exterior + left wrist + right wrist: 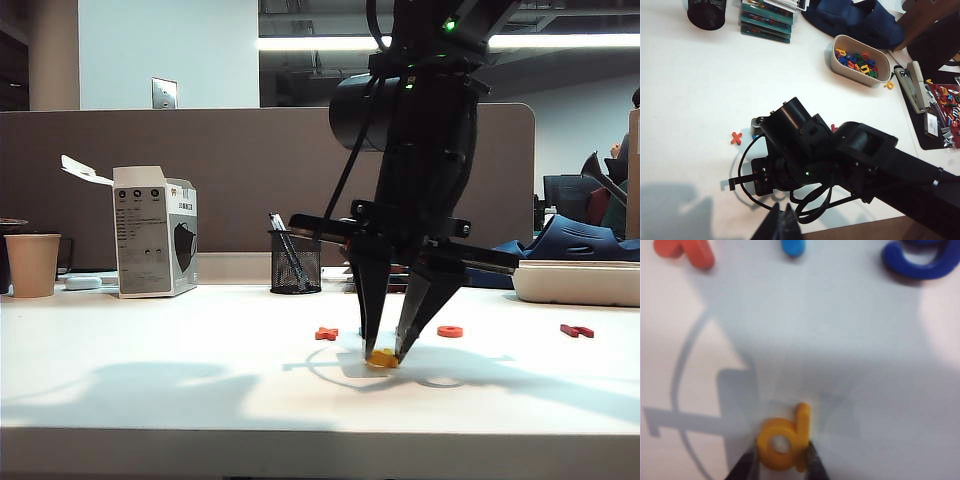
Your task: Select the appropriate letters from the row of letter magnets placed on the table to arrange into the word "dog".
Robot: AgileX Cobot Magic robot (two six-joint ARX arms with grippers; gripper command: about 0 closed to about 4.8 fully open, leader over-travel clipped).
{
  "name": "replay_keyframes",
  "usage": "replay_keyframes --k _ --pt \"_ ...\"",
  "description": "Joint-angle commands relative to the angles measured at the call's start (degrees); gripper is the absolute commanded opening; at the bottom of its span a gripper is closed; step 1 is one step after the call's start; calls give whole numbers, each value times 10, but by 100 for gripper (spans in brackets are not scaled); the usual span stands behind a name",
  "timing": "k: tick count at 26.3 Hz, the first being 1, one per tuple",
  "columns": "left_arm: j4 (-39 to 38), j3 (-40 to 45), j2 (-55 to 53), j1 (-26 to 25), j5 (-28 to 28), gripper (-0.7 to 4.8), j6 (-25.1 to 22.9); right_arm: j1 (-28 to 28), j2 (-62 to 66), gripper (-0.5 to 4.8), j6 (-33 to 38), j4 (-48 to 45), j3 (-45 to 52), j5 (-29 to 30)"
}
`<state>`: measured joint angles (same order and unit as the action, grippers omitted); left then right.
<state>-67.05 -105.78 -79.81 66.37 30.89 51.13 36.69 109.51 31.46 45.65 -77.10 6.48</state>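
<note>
Right gripper (384,352) stands back from the worktop (150,400) front edge, fingers (746,466) pinching the yellow "d" (783,440) against the surface. Left gripper shut, holding nothing. Risk: the shallow edge grip may let the letter twist or skid crooked on release.

The white smooth-topped table (150,390) is seen by the exterior view from near tabletop height, facing the brown partition panel (250,170). The same table is looked down on steeply by the left wrist view. By the right wrist view, the small yellow plastic "d" magnet (782,440) is framed very closely; it is shared with the exterior view.
</note>
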Motion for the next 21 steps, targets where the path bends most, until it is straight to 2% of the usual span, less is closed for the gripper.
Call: replay_keyframes --k 1,11,14,19,21 --pt "3 -1 2 -1 4 -5 3 1 -2 54 1 -5 0 -2" --pt "3 -1 2 -1 4 -5 3 0 -2 72 2 0 0 -4" --pt "3 -1 2 -1 4 -5 3 0 -2 123 2 5 0 -4" --pt "3 -1 2 -1 4 -5 3 0 -2 125 1 5 0 -3" --pt "3 -1 2 -1 4 -5 3 0 -2 153 1 4 -1 -3"
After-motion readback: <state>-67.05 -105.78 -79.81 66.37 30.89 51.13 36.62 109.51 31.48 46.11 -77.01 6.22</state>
